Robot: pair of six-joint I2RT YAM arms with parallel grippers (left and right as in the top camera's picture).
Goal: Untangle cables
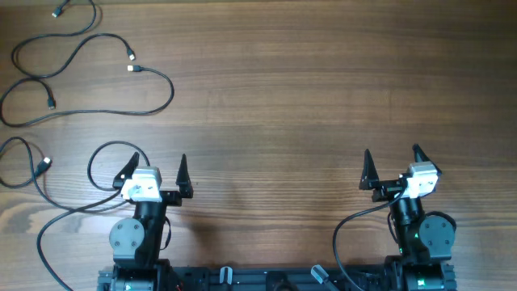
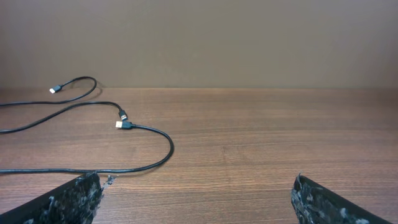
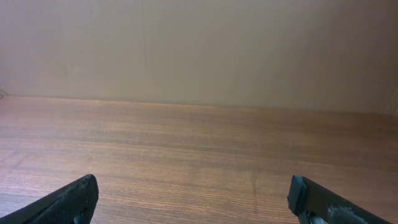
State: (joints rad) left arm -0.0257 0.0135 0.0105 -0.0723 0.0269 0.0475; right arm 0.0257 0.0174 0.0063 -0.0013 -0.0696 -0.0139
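Observation:
Several thin black cables lie spread apart at the far left of the wooden table. One long cable (image 1: pixel 157 101) with a silver plug curves from the left edge; it also shows in the left wrist view (image 2: pixel 163 158). Another cable (image 1: pixel 73 52) winds above it. A third cable (image 1: pixel 36 174) with a silver tip lies at the left edge. My left gripper (image 1: pixel 157 171) is open and empty, near the front, right of the cables. My right gripper (image 1: pixel 392 166) is open and empty at the front right, with bare wood ahead (image 3: pixel 193 199).
Thicker black arm wires loop beside the left arm base (image 1: pixel 97 174) and the right arm base (image 1: pixel 347 230). The wooden table (image 1: pixel 275 105) stretches between the arms. A plain wall stands behind the table's far edge in both wrist views.

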